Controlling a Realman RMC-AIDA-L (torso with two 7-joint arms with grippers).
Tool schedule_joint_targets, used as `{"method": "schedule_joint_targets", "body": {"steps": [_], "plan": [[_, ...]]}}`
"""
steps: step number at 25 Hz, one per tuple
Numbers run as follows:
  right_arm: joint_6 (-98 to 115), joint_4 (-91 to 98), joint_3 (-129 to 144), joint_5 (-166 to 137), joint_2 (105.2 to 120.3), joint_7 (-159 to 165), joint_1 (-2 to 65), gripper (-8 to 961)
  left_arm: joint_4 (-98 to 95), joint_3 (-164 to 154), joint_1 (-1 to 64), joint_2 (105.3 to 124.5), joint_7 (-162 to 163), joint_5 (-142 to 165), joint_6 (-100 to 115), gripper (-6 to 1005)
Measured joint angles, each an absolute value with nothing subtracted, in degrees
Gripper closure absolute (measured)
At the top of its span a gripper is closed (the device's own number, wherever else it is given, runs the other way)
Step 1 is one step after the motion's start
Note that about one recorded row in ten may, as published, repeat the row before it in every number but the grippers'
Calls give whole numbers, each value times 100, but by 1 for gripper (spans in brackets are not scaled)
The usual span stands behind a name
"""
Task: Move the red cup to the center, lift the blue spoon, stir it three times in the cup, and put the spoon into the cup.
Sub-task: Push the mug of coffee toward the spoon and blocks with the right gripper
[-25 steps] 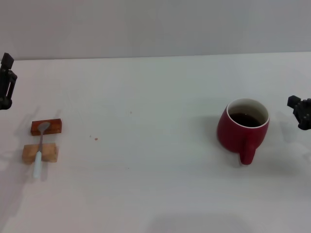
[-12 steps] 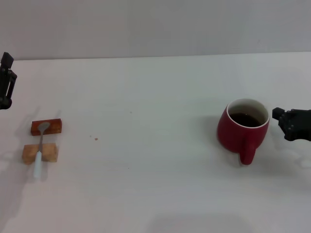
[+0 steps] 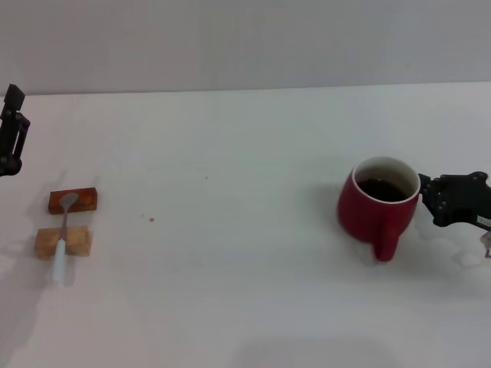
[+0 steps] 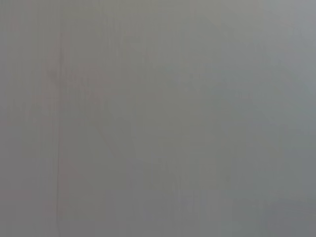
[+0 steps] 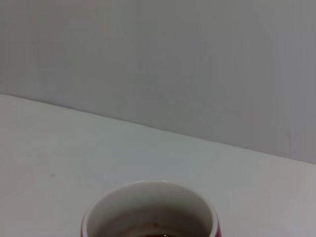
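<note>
The red cup (image 3: 376, 213) stands on the right of the white table, handle toward me, dark liquid inside; the right wrist view shows its white rim (image 5: 148, 190) close up. My right gripper (image 3: 426, 198) is at table height, touching the cup's right side. The blue spoon (image 3: 63, 231) lies at the far left across two small wooden blocks, bowl on the far one, pale handle pointing toward me. My left gripper (image 3: 11, 134) hangs at the far left edge, behind the spoon and apart from it. The left wrist view shows only plain grey.
A dark red-brown block (image 3: 84, 201) and a light wooden block (image 3: 78, 243) support the spoon. The white table (image 3: 245, 153) stretches bare between spoon and cup, with a grey wall behind it. A tiny reddish speck (image 3: 151, 219) lies right of the blocks.
My right gripper has come in from the right edge and reached the cup's side. The cup has shifted slightly to the left. The left arm and spoon are unchanged.
</note>
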State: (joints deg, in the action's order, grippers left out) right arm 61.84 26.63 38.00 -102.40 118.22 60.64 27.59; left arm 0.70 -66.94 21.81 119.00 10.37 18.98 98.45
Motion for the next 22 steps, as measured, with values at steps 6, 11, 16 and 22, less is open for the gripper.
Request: {"method": "schedule_joint_targets", "body": {"steps": [6,11,16,22], "plan": [[6183,2537,3972,-10239,11831,6064,2910,954,76,-6757,2170,11910,1037,1898,9875,445],[6183,2472,4106,-10229,11877,6052,3025,953,80,-6828,2165,11909,1037,1898,9899,445],[6183,2189,4097,-10199,11885,5919,3196,953,80,-6859,2162,11909,1037,1898,9913,445],[6177,2041,4089,-10185,11906,5871,3312,953,80,-6914,2162,11909,1044,1898,9930,447]]}}
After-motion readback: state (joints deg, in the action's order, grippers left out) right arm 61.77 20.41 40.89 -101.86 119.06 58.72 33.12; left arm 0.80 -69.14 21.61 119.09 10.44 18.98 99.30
